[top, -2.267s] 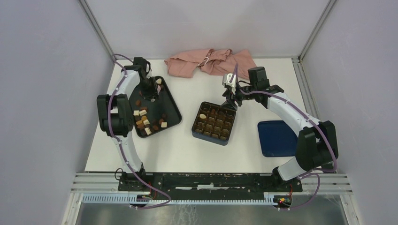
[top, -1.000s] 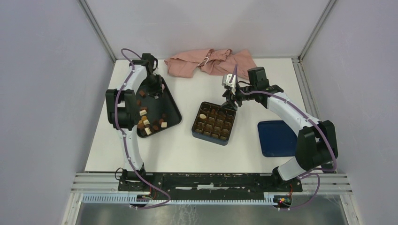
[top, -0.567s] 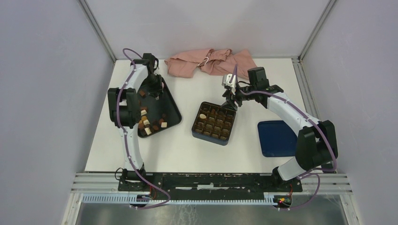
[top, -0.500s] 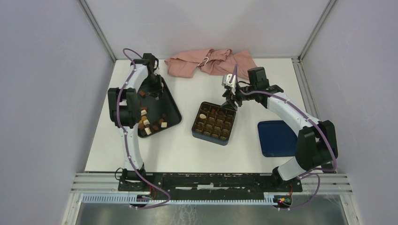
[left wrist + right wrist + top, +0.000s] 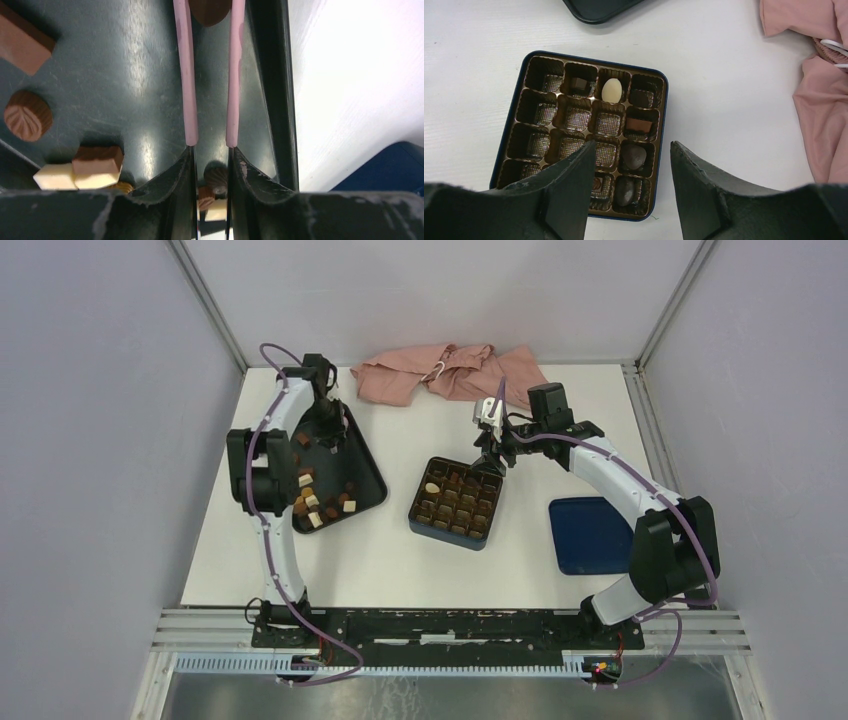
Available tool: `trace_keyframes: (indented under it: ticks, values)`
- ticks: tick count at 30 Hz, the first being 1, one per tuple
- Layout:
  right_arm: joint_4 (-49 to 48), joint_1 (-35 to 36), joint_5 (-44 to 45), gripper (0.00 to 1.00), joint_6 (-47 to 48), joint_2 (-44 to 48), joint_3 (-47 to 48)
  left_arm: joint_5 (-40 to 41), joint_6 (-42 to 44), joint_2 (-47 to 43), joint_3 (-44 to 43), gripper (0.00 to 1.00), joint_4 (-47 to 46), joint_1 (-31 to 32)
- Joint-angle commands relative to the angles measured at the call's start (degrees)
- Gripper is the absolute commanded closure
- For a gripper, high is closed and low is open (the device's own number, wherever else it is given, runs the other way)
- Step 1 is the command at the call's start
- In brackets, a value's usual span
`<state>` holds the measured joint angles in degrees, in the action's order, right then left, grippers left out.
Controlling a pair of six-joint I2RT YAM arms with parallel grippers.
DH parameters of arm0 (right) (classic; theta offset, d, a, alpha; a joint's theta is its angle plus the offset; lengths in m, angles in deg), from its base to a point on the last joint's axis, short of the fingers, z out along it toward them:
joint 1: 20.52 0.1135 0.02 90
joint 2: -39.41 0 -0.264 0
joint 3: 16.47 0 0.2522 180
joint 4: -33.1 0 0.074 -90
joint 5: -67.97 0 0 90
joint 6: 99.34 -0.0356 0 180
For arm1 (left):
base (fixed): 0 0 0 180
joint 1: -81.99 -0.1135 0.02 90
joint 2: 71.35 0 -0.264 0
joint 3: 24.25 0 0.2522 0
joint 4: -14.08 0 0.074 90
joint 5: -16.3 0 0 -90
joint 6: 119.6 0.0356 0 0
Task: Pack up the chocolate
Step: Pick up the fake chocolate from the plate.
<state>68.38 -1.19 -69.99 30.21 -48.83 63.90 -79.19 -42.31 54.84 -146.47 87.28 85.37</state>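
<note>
Left claw low over far end of black tray, pink pads pinched on a round dark piece. Loose chocolate scattered across tray. Right claw spread wide, empty, above blue box on desk. Several box cells hold pieces; the others are bare.

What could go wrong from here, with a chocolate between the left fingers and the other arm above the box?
1. The round brown chocolate seems pinched far out between the pink pads of the left gripper; it may slip out on lifting.
2. These pads work close beside the rim of the black tray and could catch on it.
3. The right gripper hangs open over the chocolate box; the arms may meet there.
</note>
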Motion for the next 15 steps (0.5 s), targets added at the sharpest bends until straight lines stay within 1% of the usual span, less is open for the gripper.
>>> trace_keyframes:
  ticks: [1, 4, 9, 15]
  values:
    - [-0.6, -0.08, -0.37, 0.38, 1.13, -0.08, -0.43, 0.16, 1.83, -9.33, 4.57, 0.91, -2.93, 0.24]
    - [-0.65, -0.04, -0.59, 0.38, 1.31, -0.39, -0.59, -1.15, 1.53, -14.75, 11.41, 0.93, -5.77, 0.19]
    - [-0.82, -0.06, -0.81, 0.39, 1.74, -0.81, -1.04, -3.92, 1.04, -23.6, 23.24, 0.95, -11.16, 0.18]
    - [-2.81, -0.17, 1.1, 0.38, 2.4, -1.22, -2.51, -12.82, 1.64, -37.51, 38.58, 0.96, -19.41, 0.96]
